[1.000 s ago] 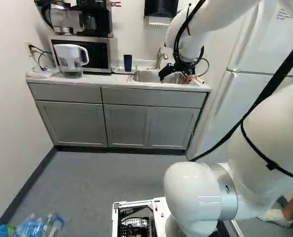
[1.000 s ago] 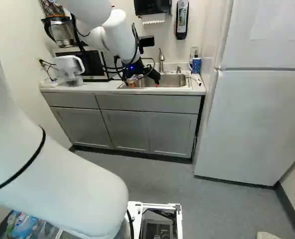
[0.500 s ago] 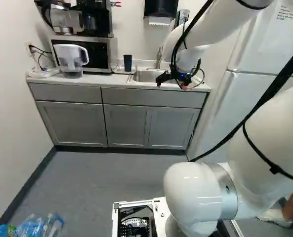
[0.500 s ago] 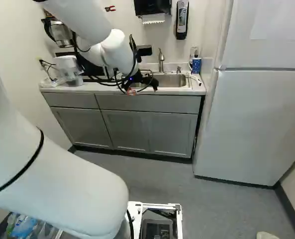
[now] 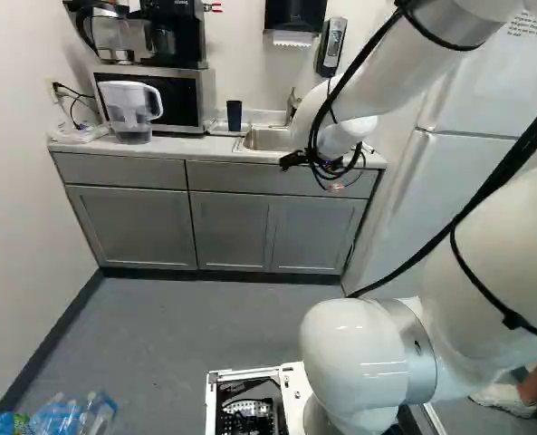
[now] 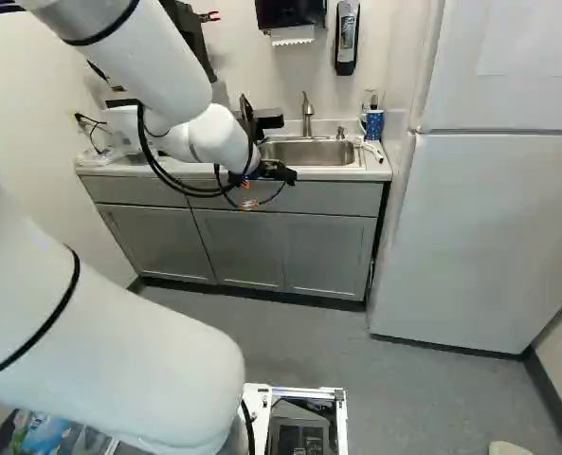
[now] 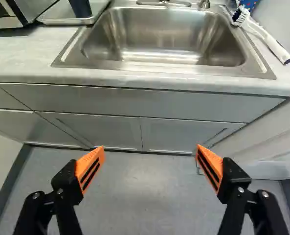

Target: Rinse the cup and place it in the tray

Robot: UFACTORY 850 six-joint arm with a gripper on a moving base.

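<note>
1. Left base view: the dark cup point(image 5: 234, 115) stands upright in the tray point(image 5: 219, 131), beside the sink point(image 5: 268, 140); we judge it placed, so we'd leave it alone.
2. Right base view: our gripper point(image 6: 281, 173) hangs just before the counter point(image 6: 381, 170); we'd back away smoothly, minding the looping cables point(image 6: 172, 183).
3. Wrist view: our fingers stand wide apart, holding nothing; no need to close them.

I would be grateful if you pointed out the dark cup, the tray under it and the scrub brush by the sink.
Dark cup point(image 5: 234, 114): left base view, on its side wall.
Tray point(image 7: 66, 21): wrist view, on its near rim.
Scrub brush point(image 7: 271, 41): wrist view, on its white handle.
</note>
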